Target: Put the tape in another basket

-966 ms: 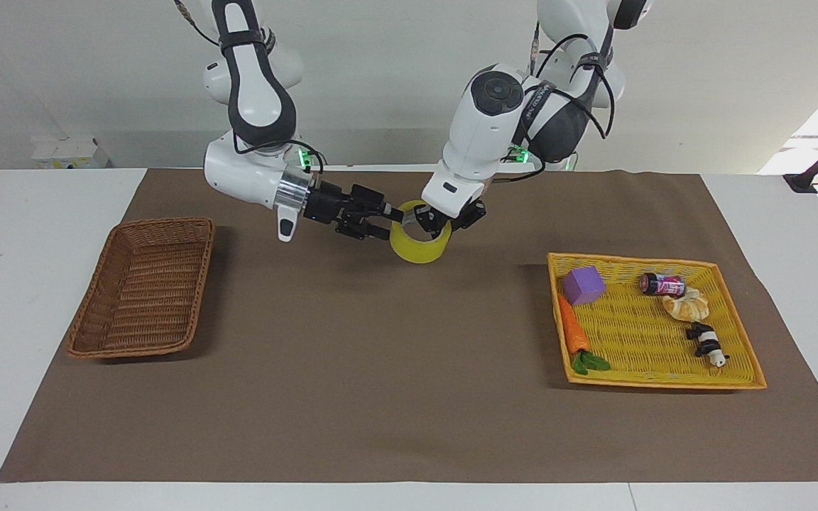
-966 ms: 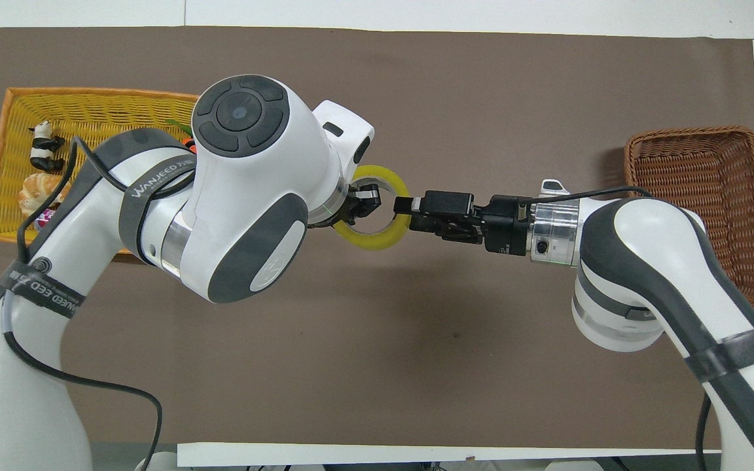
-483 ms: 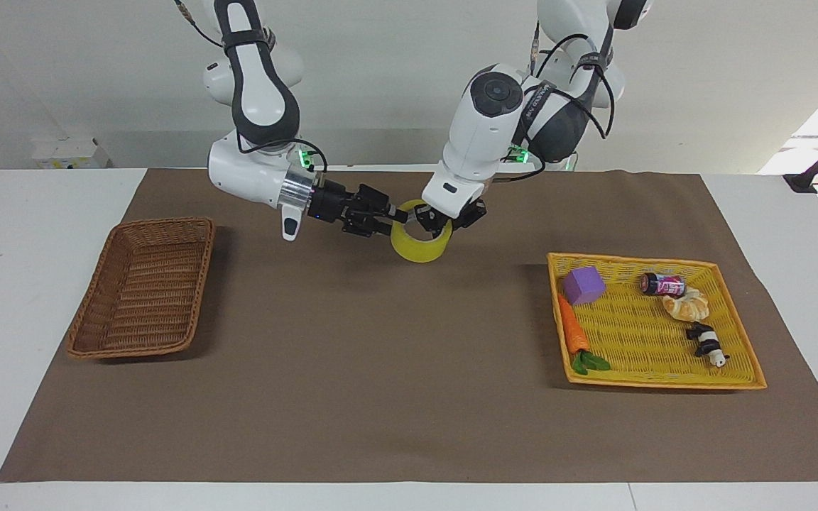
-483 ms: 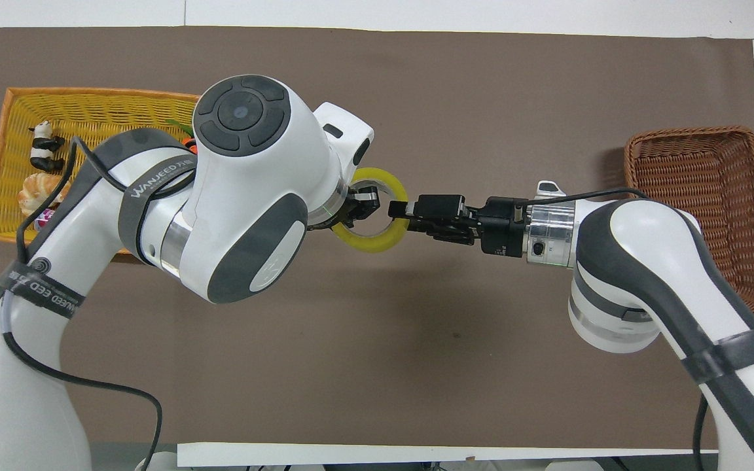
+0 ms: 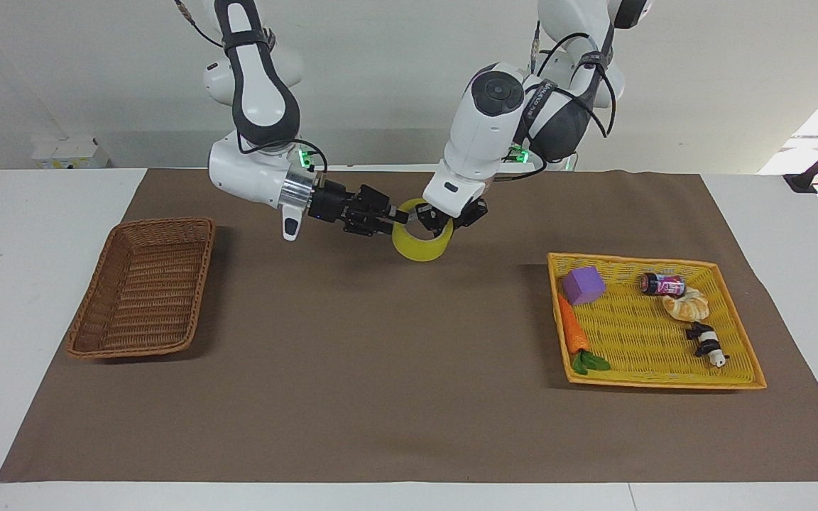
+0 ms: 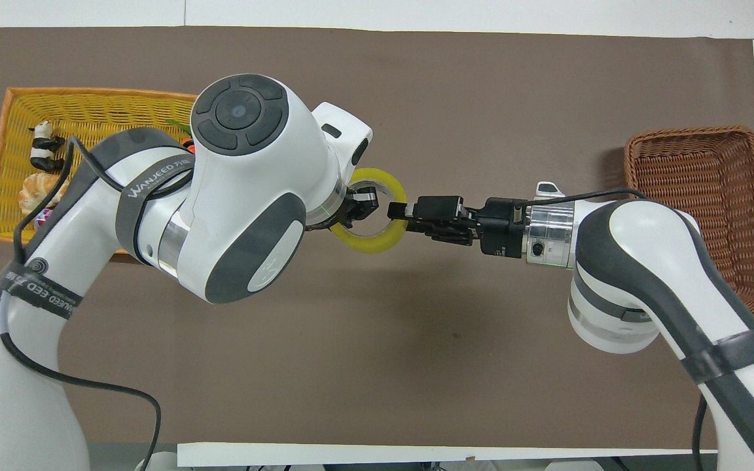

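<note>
The wide ring-shaped roll of translucent yellow tape (image 5: pixel 420 241) hangs in the air over the brown mat (image 5: pixel 380 369), about midway between the two baskets, with both arms on it at once; its open hole faces upward in the overhead view, so the ring lies roughly flat with its axis near vertical. The left gripper (image 5: pixel 436 221) comes down onto the part of the rim toward the left arm's end, closed on the ring's wall; the right gripper (image 5: pixel 393 217) reaches in level from the right arm's end, and its fingertips have pinched onto the rim facing it. This looks like the middle of a handover. The rectangular brown woven wicker basket (image 5: pixel 140 287) sits empty at the right arm's end, well apart from the tape, off to the side of the line of the right forearm; the bright yellow woven basket (image 5: pixel 654 323) lies at the left arm's end. The right arm is the nearer carrier; the left must let go first.
</note>
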Tool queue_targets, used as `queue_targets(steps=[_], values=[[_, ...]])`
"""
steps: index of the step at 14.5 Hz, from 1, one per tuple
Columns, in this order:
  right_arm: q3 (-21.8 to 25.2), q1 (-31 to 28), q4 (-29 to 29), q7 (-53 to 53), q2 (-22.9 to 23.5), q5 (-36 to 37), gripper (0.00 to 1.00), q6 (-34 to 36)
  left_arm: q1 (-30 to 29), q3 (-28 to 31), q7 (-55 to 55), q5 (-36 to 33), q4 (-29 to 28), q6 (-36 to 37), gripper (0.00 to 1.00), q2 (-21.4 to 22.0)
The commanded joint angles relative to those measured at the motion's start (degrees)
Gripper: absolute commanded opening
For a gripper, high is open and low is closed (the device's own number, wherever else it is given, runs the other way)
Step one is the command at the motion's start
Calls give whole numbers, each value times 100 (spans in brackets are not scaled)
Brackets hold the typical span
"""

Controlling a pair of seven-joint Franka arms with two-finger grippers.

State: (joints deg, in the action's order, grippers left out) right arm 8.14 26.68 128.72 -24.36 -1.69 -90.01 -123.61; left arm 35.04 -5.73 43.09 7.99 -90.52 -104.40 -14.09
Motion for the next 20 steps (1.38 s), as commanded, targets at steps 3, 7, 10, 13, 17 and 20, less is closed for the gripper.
queue_targets(steps=[3,7,10,13,17,20], values=[[-5,-22,31,150,-68,-140,0,12,12,81,68,71,173,357,100,213],[4,-101,-4,116,-60,-9,0,82,-627,230,-150,9,676,1640,100,792],[21,-1142,-354,150,72,1409,0,948,-1883,327,-1439,1,588,2114,100,1066],[30,-2785,-969,116,308,3194,0,2232,-3228,389,-3073,-419,623,2266,100,1084],[30,-4921,-3145,-969,1869,4673,0,4613,-4407,389,-4317,-799,317,1880,100,1242],[30,-5610,-3458,-2220,2523,5098,0,4803,-4489,380,-4335,-869,192,1713,100,1304]])
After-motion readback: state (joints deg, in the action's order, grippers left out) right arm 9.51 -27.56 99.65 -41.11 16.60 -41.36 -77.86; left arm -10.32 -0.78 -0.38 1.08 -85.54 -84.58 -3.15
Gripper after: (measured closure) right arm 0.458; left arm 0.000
